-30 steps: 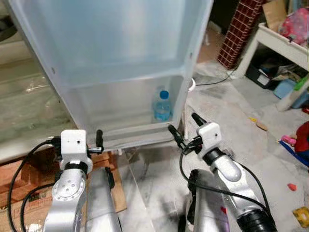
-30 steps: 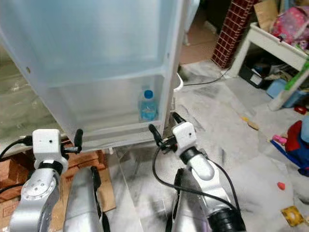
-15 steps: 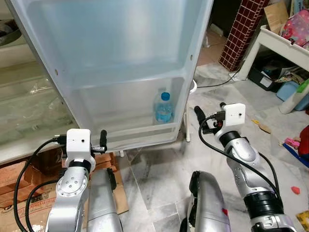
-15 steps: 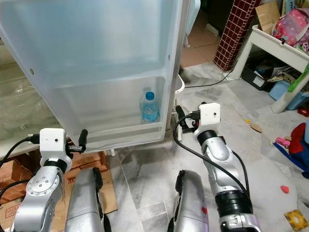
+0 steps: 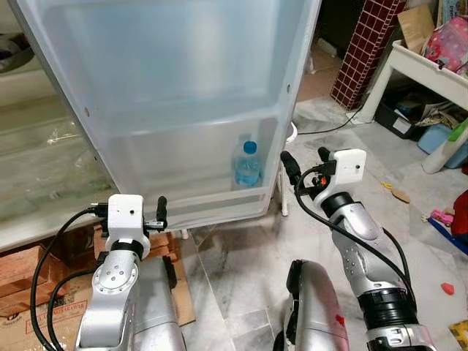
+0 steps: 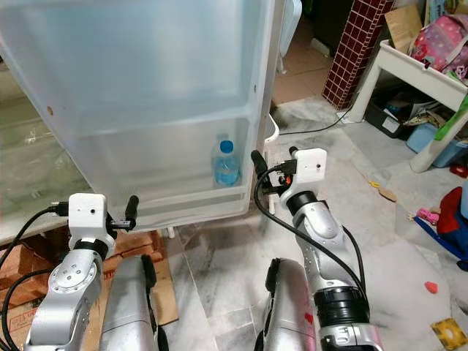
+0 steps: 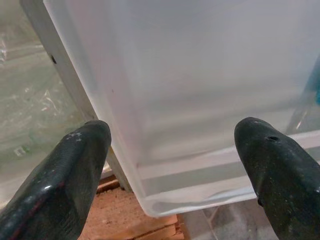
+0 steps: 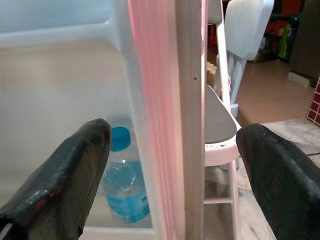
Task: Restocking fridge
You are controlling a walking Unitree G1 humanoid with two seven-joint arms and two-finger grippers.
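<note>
The white fridge door (image 5: 183, 88) stands open in front of me, its inner side facing me. A water bottle (image 5: 248, 164) with a blue cap stands upright at the right end of the door's bottom shelf (image 5: 197, 208). My right gripper (image 5: 305, 162) is open at the door's right edge, one finger on each side of that edge; the bottle (image 8: 122, 185) is just inside. My left gripper (image 7: 175, 132) is open and empty, low before the door's bottom left corner, apart from it.
Glass shelves of the fridge body (image 5: 36, 161) lie to the left, with cardboard and bricks (image 5: 29, 270) below. A white plastic chair (image 8: 240, 30) stands behind the door. At the right are a red-tiled pillar (image 5: 362, 51), a cluttered white table (image 5: 431, 66) and toys on the marble floor (image 5: 446, 289).
My right gripper rose a little from near the door's bottom right corner to the door's right edge, which it now straddles. The left gripper has barely moved.
</note>
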